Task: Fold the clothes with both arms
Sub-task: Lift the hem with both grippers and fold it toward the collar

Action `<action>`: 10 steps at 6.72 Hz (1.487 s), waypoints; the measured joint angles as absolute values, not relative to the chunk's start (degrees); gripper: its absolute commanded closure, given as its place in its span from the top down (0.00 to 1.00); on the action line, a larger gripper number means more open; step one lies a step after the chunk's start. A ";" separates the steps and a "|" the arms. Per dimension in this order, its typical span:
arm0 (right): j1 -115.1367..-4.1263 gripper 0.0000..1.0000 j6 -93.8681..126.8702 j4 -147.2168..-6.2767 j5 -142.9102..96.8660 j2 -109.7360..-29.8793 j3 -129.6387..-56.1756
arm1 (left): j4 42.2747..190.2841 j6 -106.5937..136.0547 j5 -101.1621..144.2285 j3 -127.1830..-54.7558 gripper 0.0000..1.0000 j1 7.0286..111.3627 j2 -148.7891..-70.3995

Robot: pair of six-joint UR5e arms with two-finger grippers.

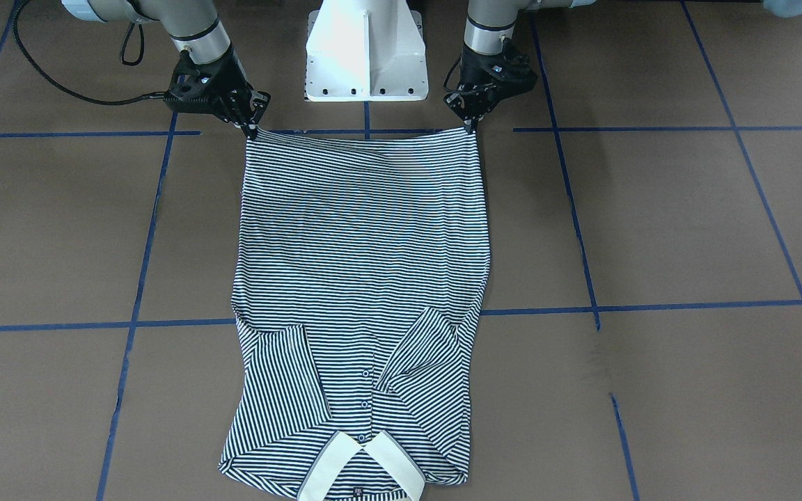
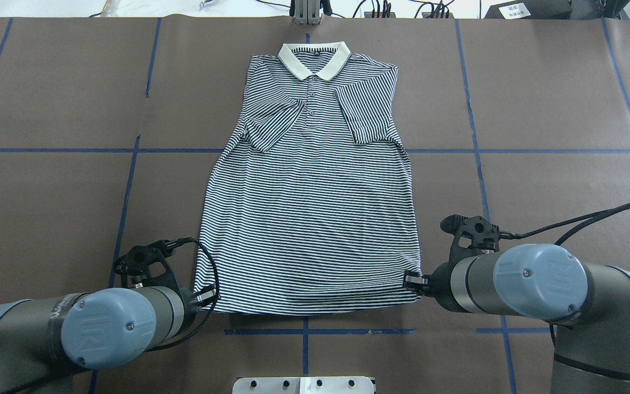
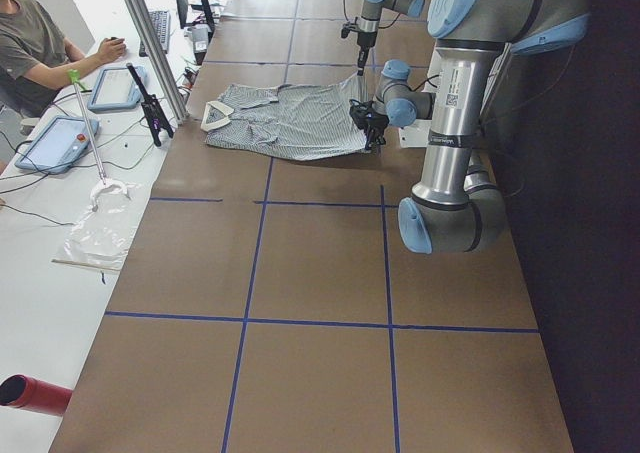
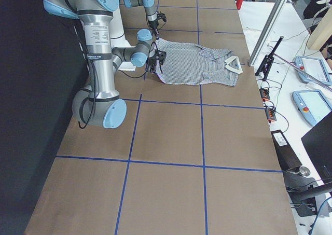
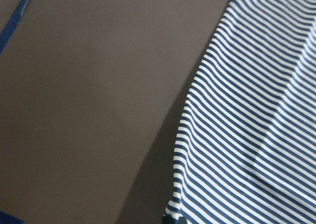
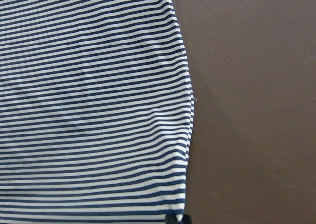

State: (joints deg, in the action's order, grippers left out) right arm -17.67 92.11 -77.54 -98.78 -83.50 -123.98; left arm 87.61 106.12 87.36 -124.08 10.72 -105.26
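Looking at a striped shirt (image 2: 309, 219) laid out front-up on the brown table (image 2: 47, 219), collar (image 2: 315, 57) at the side far from the robot and hem (image 2: 309, 309) at the near side, just ahead of the white base (image 1: 366, 56). Got both short sleeves (image 2: 367, 117) flipped inward over the chest, tidy-ish on the robot's right, more crumpled on its left. Lying across one of the blue tape lines (image 2: 74, 149).

Pinching the two hem corners, one each: left gripper (image 1: 470, 124) closed tight on the corner on the robot's left, right gripper (image 1: 251, 130) closed tight on the opposite one. Holding the hem fairly straight between them. Can tell that edge is held up off the table.

Showing nothing but stripes and bare table on both wrist cameras, plus a dark fingertip right at the cloth corner. Also spotted a person (image 3: 30, 43) at a desk alongside the table in the left side view.
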 measured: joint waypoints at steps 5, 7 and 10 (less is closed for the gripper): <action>-15.44 0.00 85.18 -77.21 -104.53 -90.42 -134.12 | 78.03 109.16 89.81 -141.62 0.00 0.75 -105.58; -22.56 0.00 72.13 -77.56 -104.87 -85.92 -129.73 | 78.02 101.81 89.89 -141.21 0.00 8.08 -107.51; -36.29 0.00 54.93 -77.56 -105.69 -72.65 -113.88 | 82.17 84.80 90.01 -129.60 0.00 25.24 -111.96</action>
State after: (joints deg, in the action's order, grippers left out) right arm -36.29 54.93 -77.56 -105.69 -72.65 -113.88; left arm 82.17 84.80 90.01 -129.60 25.24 -111.96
